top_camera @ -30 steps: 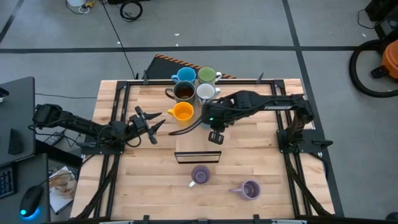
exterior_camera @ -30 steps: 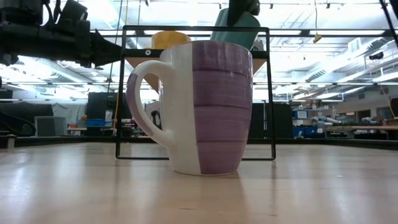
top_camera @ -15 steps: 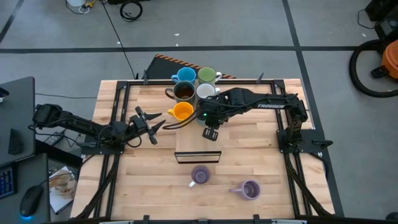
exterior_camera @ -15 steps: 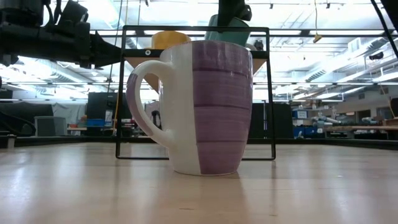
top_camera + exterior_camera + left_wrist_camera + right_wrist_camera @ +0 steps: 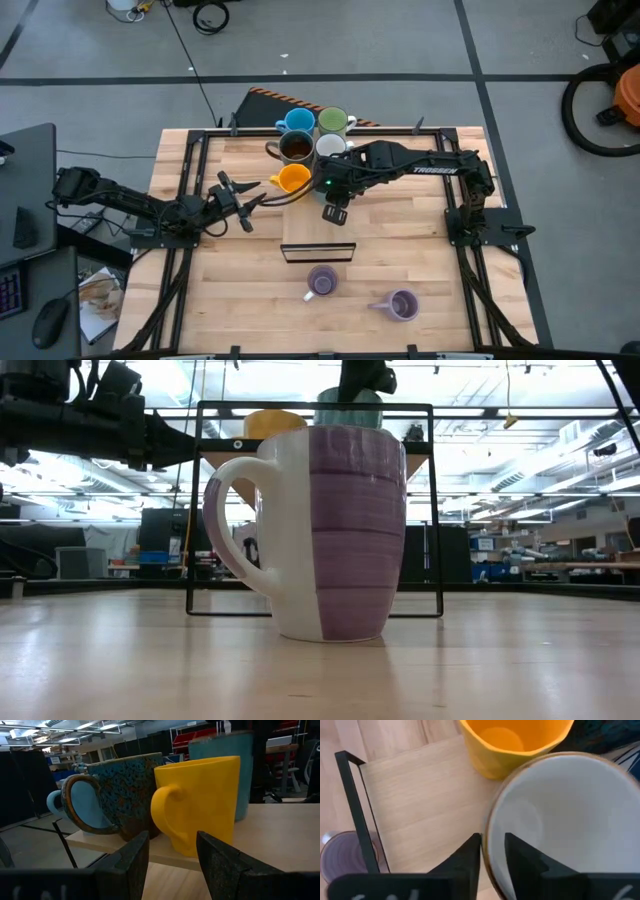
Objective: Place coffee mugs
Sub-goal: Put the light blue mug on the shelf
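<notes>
My right gripper (image 5: 334, 200) is opening on a teal mug with a white inside (image 5: 560, 820), beside the orange mug (image 5: 294, 179) on a raised wooden shelf (image 5: 420, 805). Behind these stand the dark brown (image 5: 296, 147), white (image 5: 331, 148), blue (image 5: 298, 121) and green (image 5: 333, 121) mugs. Two lavender mugs (image 5: 322, 282) (image 5: 402, 304) stand upright on the table near the front edge. My left gripper (image 5: 258, 195) is open and empty, level, left of the orange mug (image 5: 200, 805). My right gripper is letting go of the teal mug's rim (image 5: 487, 851), one finger (image 5: 522, 857) inside the mug and one (image 5: 467, 857) outside. The fingers come from above, pointing down. The mug is upright (image 5: 350, 408); whether its base rests on the shelf, I cannot tell.
The shelf has a black wire frame (image 5: 318, 252) (image 5: 310, 510) between the far mugs and the lavender ones. Black rails (image 5: 190, 190) run along the table's left and right sides. Bare wood lies on the shelf near the frame and at the table's front.
My right gripper has gone toward the table's far edge and a little left with the teal mug, closer to the orange mug. The mug, tilted a second ago, now stands upright between the opening fingers.
</notes>
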